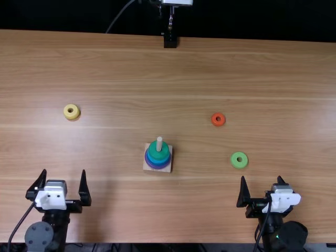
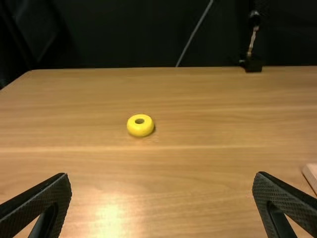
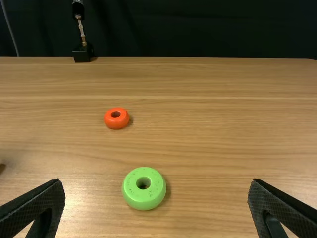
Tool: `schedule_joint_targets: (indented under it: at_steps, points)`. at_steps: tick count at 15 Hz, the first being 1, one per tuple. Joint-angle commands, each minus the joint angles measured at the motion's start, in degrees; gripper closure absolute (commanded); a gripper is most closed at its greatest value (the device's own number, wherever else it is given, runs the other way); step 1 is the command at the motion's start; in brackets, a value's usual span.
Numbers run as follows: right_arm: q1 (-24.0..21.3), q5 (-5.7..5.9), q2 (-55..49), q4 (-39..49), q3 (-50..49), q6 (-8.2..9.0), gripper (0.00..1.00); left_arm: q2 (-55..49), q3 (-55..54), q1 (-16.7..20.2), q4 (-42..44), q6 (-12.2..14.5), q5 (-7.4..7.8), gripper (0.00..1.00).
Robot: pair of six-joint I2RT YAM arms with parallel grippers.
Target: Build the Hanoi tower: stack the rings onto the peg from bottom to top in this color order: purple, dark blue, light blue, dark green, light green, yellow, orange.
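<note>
Hanoi tower (image 1: 158, 154), multicoloured, square-based. Smooth light green ring (image 3: 143, 197): likely lightweight, rigid; pinch outer wall. Left jaws, right jaws: parted, empty.

Glare and soft shadows mark the table (image 2: 188, 183)

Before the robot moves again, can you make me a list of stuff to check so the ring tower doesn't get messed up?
1. Dark green ring on top of the stack: ok.
2. Peg tip sticking up, uncovered: ok.
3. Light green ring, next in order, flat on the table with its hole up: ok.
4. Right gripper, jaws open and empty: ok.
5. Light green ring between those jaws, ready to lift: not ok, it's out ahead of them.
6. Stacked rings pressed tightly together: cannot tell.
</note>
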Motion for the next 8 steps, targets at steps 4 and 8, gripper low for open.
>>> schedule_joint_targets:
  at_steps: [4,8]
  points:
    - [-0.8,-0.27,-1.4,-2.4,-3.9,-0.04,0.0,-0.7,-3.7,0.1,-7.3,0.9,-0.51,0.0]
    - [-0.8,-0.27,-1.4,-2.4,-4.0,-0.14,0.0,-0.7,-3.7,-0.1,-15.5,0.8,-0.72,0.0]
